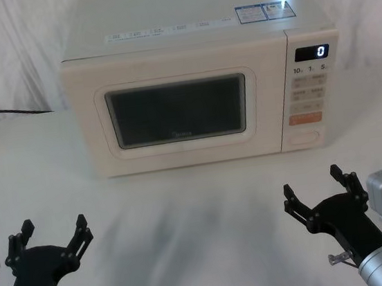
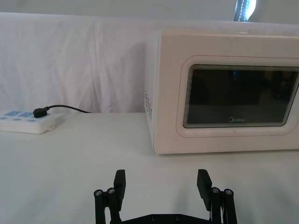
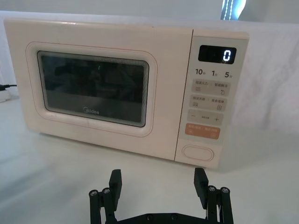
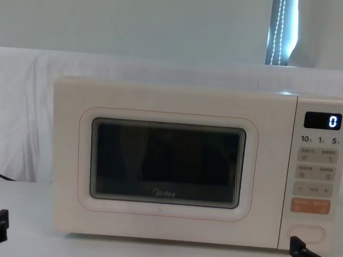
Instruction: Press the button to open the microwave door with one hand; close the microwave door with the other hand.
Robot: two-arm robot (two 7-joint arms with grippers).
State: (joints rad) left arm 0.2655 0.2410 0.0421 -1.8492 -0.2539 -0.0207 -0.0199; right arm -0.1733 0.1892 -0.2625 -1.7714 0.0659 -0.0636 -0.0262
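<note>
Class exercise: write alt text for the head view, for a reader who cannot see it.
A cream microwave stands on a white table, the microwave door shut and the display reading 0. The button sits at the bottom of its control panel. The left hand and right hand hover open in front, touching nothing.

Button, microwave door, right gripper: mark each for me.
button (image 3: 198, 152): right wrist view, middle of the pill-shaped key.
microwave door (image 4: 167, 162): chest view, centre of the dark window.
right gripper (image 1: 313, 186): head view, midway between its open fingertips.
</note>
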